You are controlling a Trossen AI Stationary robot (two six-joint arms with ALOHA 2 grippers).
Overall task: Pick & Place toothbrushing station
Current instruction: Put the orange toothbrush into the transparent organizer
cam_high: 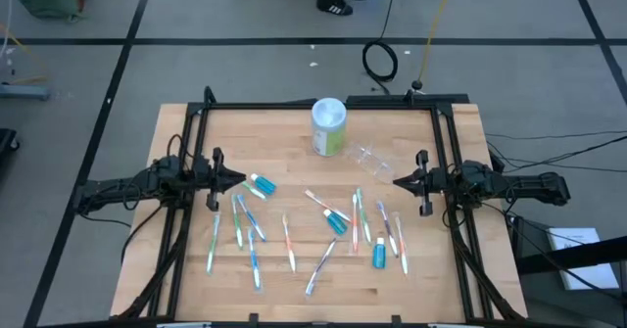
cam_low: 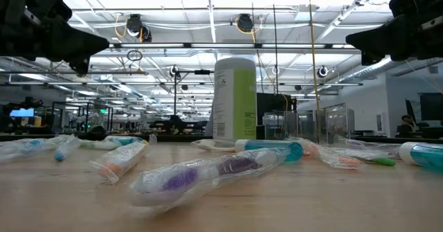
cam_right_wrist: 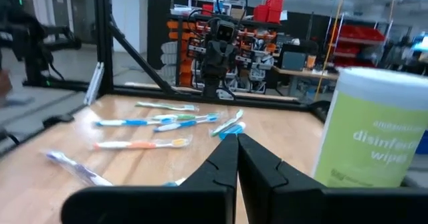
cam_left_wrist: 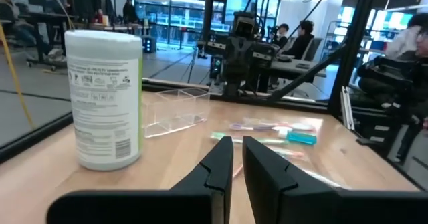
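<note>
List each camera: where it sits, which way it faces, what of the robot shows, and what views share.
High: overhead, slanting down on the table; both arms, left gripper, right gripper.
Low: table height, level toward the room; arms at the top corners.
Left wrist: faces across the table past its shut fingers; opposite arm beyond.
Right wrist: faces back across, fingers shut.
Shared: the wipes canister shows in all four.

The table [cam_high: 196, 132] is pale wood with a black frame. The wipes tub [cam_high: 329, 127] is white and lime green with a white lid. The toothbrushes [cam_high: 253, 232] have blue, green, orange and pink handles; the toothpaste tubes [cam_high: 337, 220] are teal-blue. The divided box is clear.
</note>
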